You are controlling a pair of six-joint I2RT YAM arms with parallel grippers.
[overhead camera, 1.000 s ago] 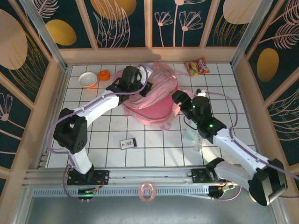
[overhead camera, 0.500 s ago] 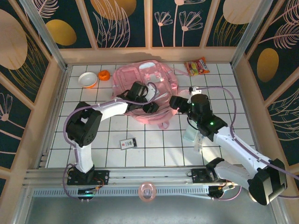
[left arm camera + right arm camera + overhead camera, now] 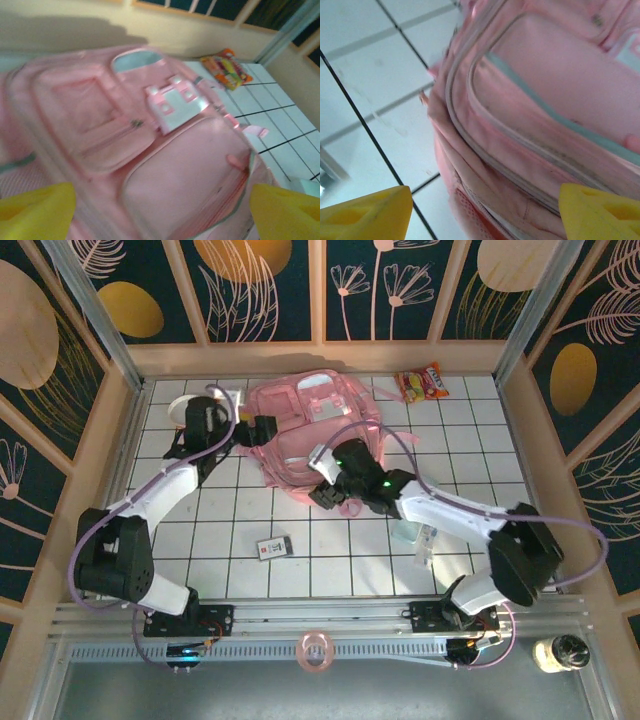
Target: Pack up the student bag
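Pink soft fabric: the student bag (image 3: 310, 425) sags at the counter's (image 3: 230, 540) 12 o'clock, likely light and floppy, so pinch a strap or seam. Left end effector (image 3: 160, 215) and right end effector (image 3: 482, 212) — both gape wide, empty.

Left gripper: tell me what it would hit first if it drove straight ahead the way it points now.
The pink backpack. The left gripper, jaws open, faces its front side with nothing in between. How near it is stays hard to judge, since the wrist view is blurred.

Bright even overhead light, soft shadow on back wall (image 3: 60, 30), student bag (image 3: 150, 150) motion-blurred at left wrist
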